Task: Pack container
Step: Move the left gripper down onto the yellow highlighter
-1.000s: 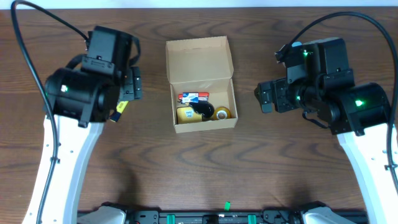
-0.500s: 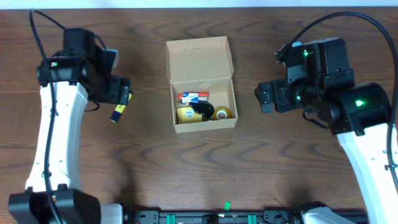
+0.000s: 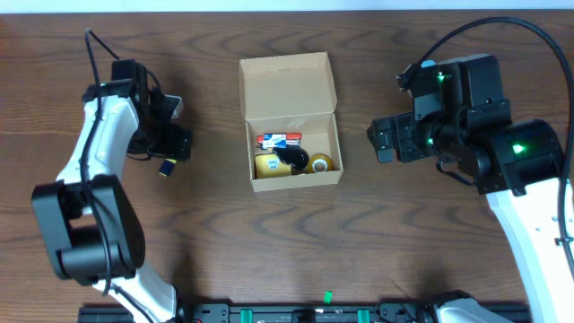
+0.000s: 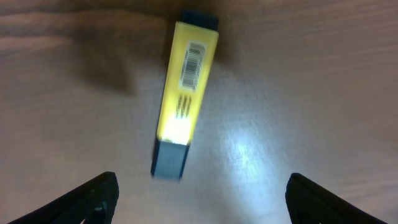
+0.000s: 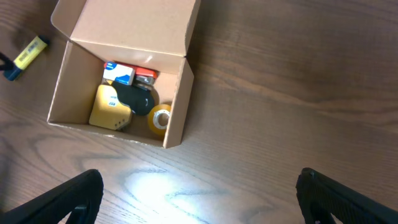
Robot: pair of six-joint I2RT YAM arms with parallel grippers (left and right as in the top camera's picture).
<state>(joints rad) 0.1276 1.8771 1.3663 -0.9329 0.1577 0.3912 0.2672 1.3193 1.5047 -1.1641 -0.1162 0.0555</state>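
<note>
Mostly cropped — left fingers (image 4: 93, 200) and right fingers (image 5: 65, 198) show only tips, both pairs spread, empty; black item (image 5: 138, 96) in container (image 5: 179, 102) unidentifiable.

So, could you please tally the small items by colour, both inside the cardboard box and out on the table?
Yellow: 3 (block and tape roll in the container, marker on the table)
Black: 1 (lump in the container)
White and blue: 1 (small box)
Red: 1 (item behind it)
Total: 6

The yellow stick (image 4: 185, 99) bears a barcode (image 4: 193, 65) and lines of small print, all too blurred to read.
</note>
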